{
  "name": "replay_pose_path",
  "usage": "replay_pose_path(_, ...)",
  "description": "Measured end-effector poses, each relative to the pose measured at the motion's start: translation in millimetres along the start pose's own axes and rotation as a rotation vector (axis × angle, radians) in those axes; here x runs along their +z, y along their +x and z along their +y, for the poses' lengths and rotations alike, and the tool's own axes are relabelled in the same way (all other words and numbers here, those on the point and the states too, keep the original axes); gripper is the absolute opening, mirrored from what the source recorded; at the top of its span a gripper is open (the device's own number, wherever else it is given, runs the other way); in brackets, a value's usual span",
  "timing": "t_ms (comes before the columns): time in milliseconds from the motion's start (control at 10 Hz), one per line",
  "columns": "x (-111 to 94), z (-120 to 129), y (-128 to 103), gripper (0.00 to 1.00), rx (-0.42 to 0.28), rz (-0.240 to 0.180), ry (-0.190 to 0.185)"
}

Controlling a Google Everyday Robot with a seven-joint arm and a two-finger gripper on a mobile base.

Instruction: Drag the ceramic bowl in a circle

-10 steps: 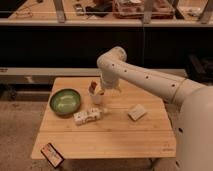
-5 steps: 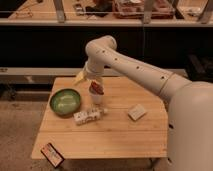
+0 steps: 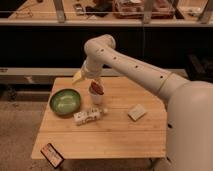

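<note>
The green ceramic bowl (image 3: 65,101) sits upright on the left part of the wooden table (image 3: 115,137). My gripper (image 3: 94,83) hangs from the white arm (image 3: 130,65) above the table's back middle. It is right of the bowl and apart from it, just over a small white cup (image 3: 96,96) with something reddish-brown on top. A yellowish piece (image 3: 77,76) shows beside the wrist.
A white bottle (image 3: 90,116) lies on its side just right of the bowl's front. A pale flat packet (image 3: 137,112) lies at the right. A dark packet (image 3: 52,154) sits at the front left corner. A dark counter stands behind the table.
The arm's elbow has swung left and the wrist now hangs nearer the bowl. The bowl, cup and bottle have not moved.
</note>
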Motion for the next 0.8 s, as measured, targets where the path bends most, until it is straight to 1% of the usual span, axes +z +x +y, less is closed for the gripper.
replay_pose_path(200, 14, -22, -11, 0.80, 0.047, -0.007, 0.014)
replay_pose_path(300, 25, -33, -17, 0.80, 0.065, -0.012, 0.017)
replay_pose_path(400, 41, -50, -27, 0.80, 0.082, -0.026, 0.021)
replay_pose_path(500, 59, -59, -37, 0.80, 0.083, -0.043, 0.026)
replay_pose_path(600, 70, -65, -43, 0.80, 0.074, -0.050, 0.028)
replay_pose_path(800, 103, -71, -57, 0.80, 0.035, -0.055, 0.024)
